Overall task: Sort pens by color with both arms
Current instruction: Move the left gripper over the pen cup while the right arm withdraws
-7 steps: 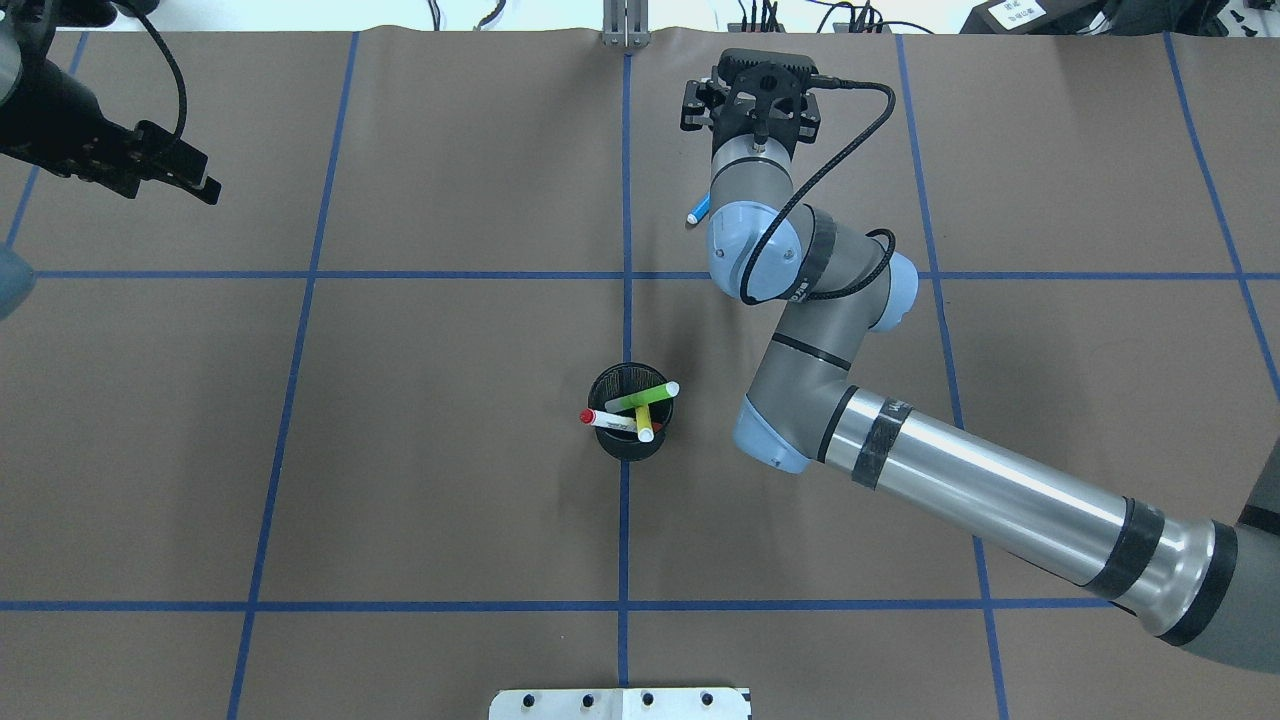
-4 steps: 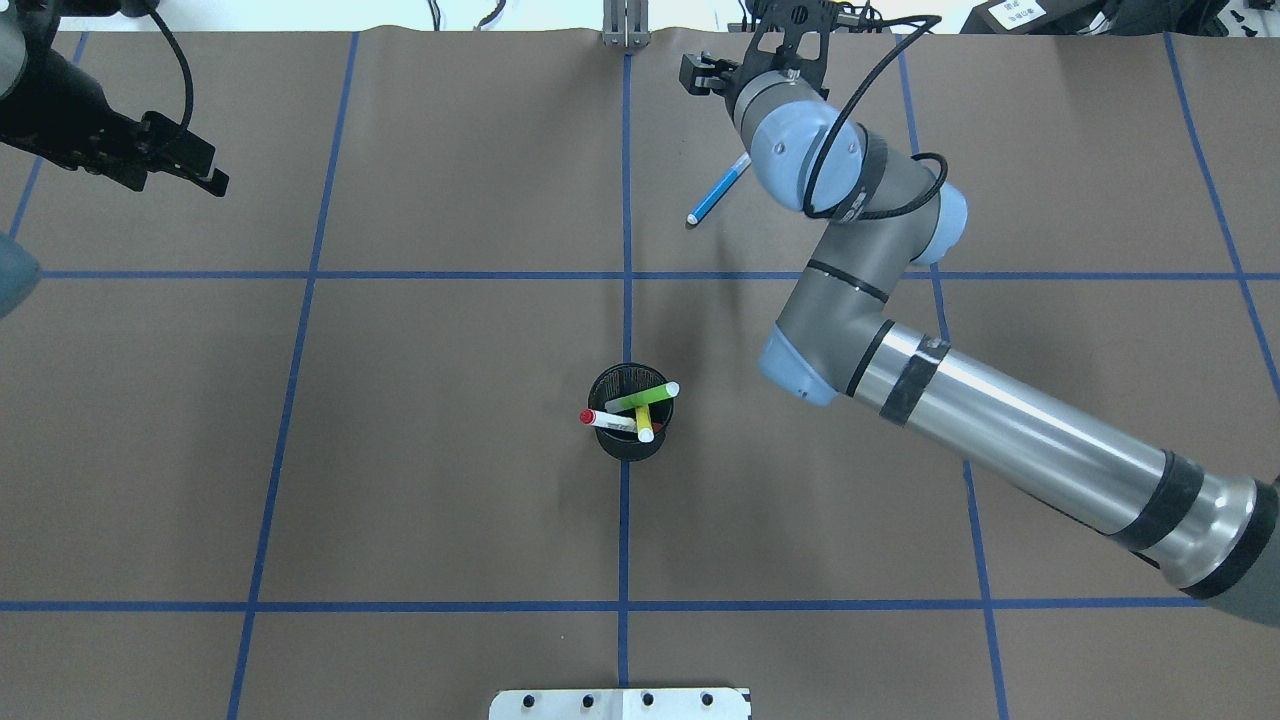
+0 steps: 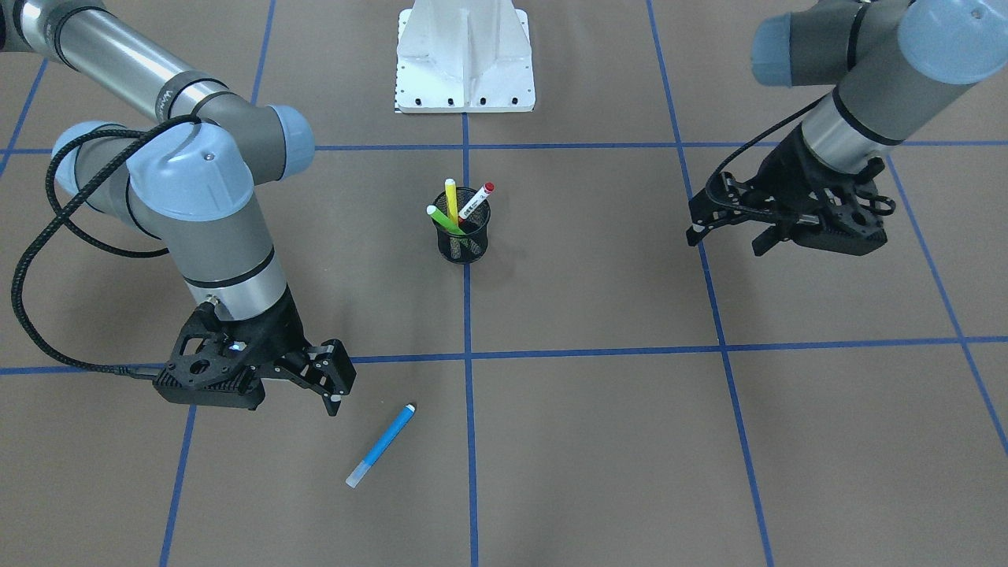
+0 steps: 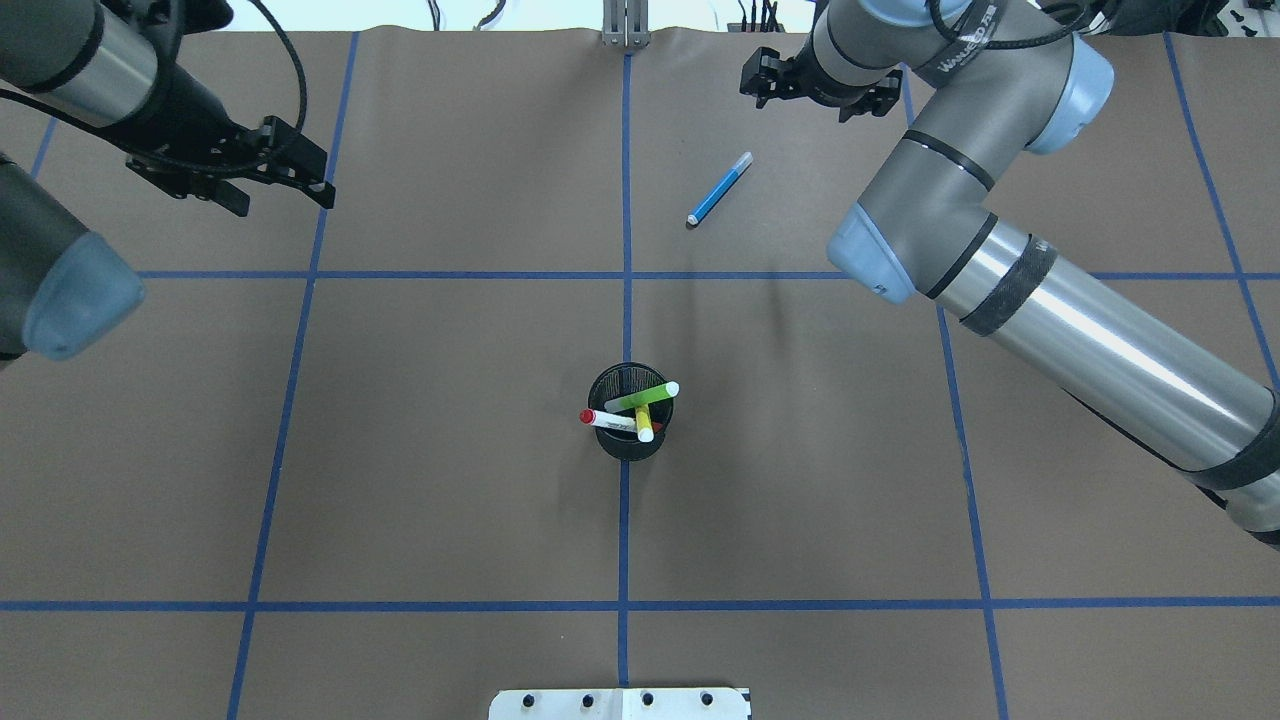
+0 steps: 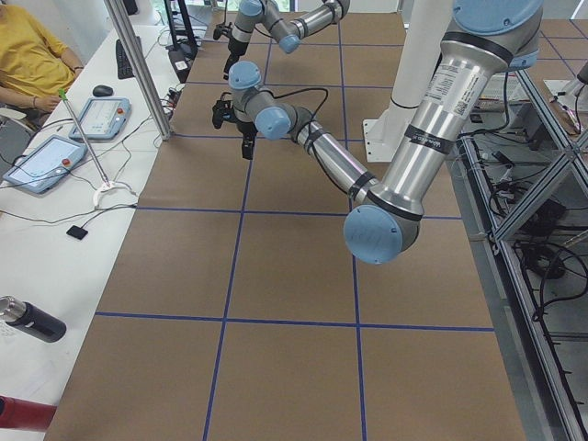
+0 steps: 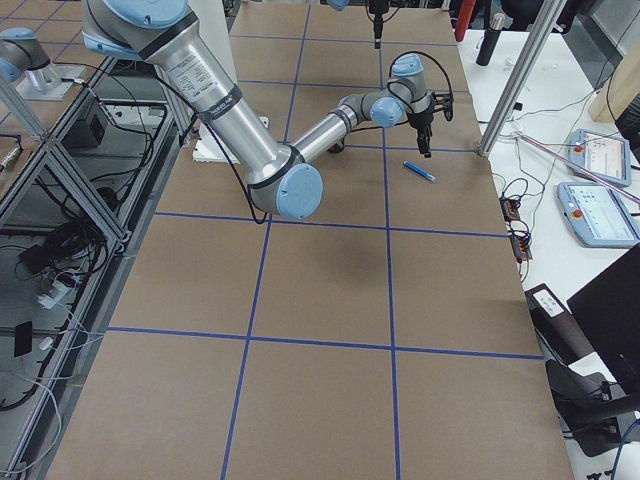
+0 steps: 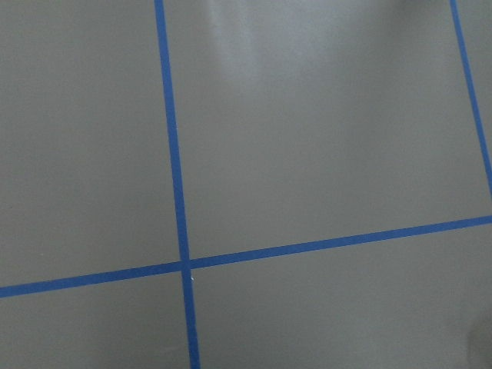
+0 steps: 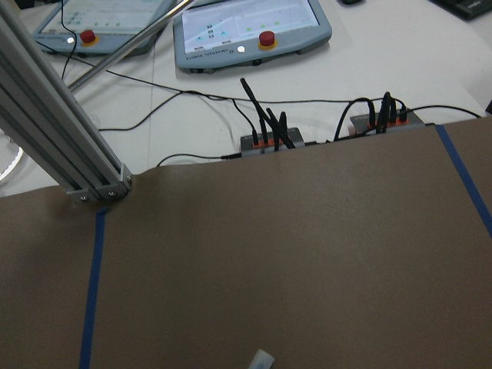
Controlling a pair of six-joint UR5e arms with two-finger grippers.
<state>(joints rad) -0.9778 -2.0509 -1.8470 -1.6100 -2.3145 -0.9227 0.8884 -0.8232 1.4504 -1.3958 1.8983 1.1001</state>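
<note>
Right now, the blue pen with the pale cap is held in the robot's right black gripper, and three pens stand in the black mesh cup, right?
No: the blue pen lies on the brown table beside the open right gripper, as the front-facing view shows. Three pens do stand in the mesh cup.

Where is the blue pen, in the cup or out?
Out: the blue pen lies flat on the table, away from the cup, apart from the open right gripper.
</note>
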